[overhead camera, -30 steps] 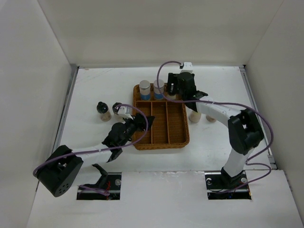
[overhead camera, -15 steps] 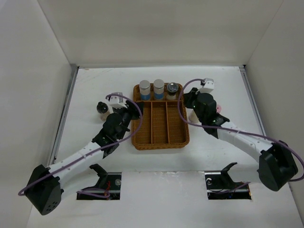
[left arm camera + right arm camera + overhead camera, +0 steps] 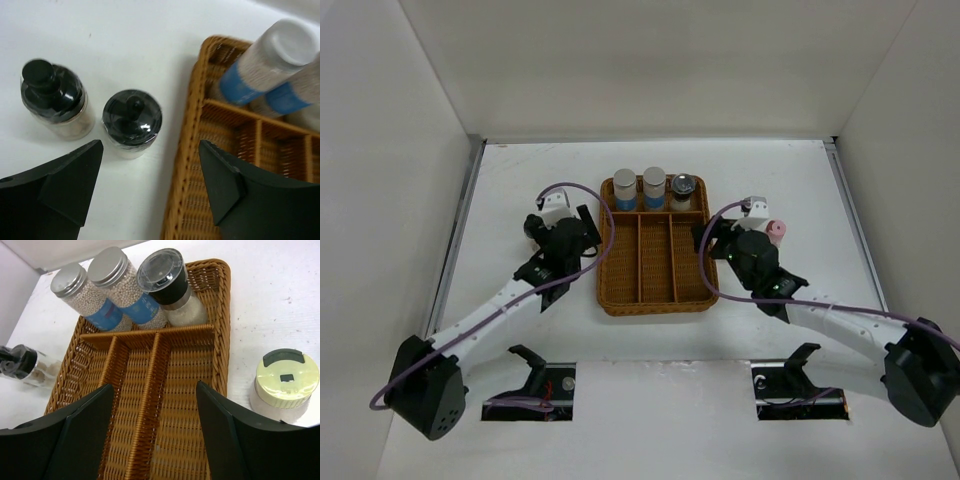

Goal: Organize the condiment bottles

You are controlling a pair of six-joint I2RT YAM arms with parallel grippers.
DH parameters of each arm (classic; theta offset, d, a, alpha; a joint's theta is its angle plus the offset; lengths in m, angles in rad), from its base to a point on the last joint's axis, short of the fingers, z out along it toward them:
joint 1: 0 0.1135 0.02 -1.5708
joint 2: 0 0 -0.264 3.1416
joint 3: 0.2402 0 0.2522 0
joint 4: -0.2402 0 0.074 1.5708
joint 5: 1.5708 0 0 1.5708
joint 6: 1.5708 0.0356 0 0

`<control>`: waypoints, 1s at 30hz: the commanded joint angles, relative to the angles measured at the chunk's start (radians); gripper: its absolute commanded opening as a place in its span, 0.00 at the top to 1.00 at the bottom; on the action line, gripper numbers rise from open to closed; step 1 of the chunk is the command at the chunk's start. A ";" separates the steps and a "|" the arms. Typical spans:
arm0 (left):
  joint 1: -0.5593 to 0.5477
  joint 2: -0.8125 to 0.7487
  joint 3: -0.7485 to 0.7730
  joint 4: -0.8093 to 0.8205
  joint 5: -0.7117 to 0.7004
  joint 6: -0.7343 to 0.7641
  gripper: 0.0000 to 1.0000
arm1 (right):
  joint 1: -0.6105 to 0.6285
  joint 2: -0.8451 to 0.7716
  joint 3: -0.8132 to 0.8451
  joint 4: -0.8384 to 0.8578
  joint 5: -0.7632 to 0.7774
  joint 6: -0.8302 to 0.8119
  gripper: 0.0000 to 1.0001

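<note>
Two white condiment bottles with blue bands (image 3: 625,188) (image 3: 653,186) and a dark-lidded grinder (image 3: 682,190) stand in the wicker tray's (image 3: 658,298) back row. In the left wrist view, two dark-capped jars (image 3: 52,97) (image 3: 131,120) stand on the table left of the tray rim (image 3: 192,150). My left gripper (image 3: 150,170) hangs open just short of them, holding nothing. My right gripper (image 3: 155,405) is open above the tray's long compartments, also with nothing in it. A cream-capped jar (image 3: 285,382) stands outside the tray's right rim. A pink-capped jar (image 3: 775,232) shows beside my right arm.
The tray's three long front compartments (image 3: 175,390) hold nothing. White walls close in the table on the left, back and right. My left arm (image 3: 490,315) and my right arm (image 3: 840,320) stretch over the near part of the table.
The grinder now stands in the tray's back row. My right gripper has drawn back from it toward the near side. My left gripper has moved back and left toward the dark-capped jars.
</note>
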 commanded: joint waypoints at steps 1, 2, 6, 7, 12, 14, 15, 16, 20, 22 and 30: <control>0.009 0.055 0.050 -0.027 -0.035 0.009 0.22 | 0.011 0.007 -0.002 0.097 0.005 0.012 0.25; 0.014 0.078 0.048 -0.006 -0.033 0.011 0.22 | 0.018 0.013 -0.002 0.099 0.003 0.009 0.25; 0.032 0.156 0.077 0.024 -0.035 0.025 0.21 | 0.023 0.042 0.000 0.109 -0.006 0.012 0.24; 0.033 0.169 0.079 0.031 -0.036 0.026 0.21 | 0.023 0.045 0.002 0.109 -0.009 0.012 0.24; 0.051 0.213 0.086 0.051 -0.049 0.031 0.21 | 0.026 0.048 0.002 0.111 -0.014 0.012 0.23; 0.066 0.236 0.085 0.083 -0.049 0.046 0.21 | 0.026 0.051 0.006 0.105 -0.020 0.009 0.23; 0.074 0.251 0.085 0.099 -0.049 0.054 0.21 | 0.028 0.048 0.008 0.105 -0.020 0.004 0.23; 0.083 0.267 0.088 0.110 -0.049 0.060 0.21 | 0.031 0.045 0.006 0.111 -0.020 0.001 0.23; 0.103 0.288 0.096 0.152 -0.042 0.074 0.25 | 0.031 0.060 0.009 0.108 -0.031 0.009 0.23; 0.108 0.293 0.089 0.185 -0.039 0.084 0.26 | 0.037 0.062 0.012 0.109 -0.032 0.001 0.23; 0.106 0.321 0.094 0.197 -0.032 0.092 0.34 | 0.044 0.073 0.017 0.115 -0.032 -0.009 0.23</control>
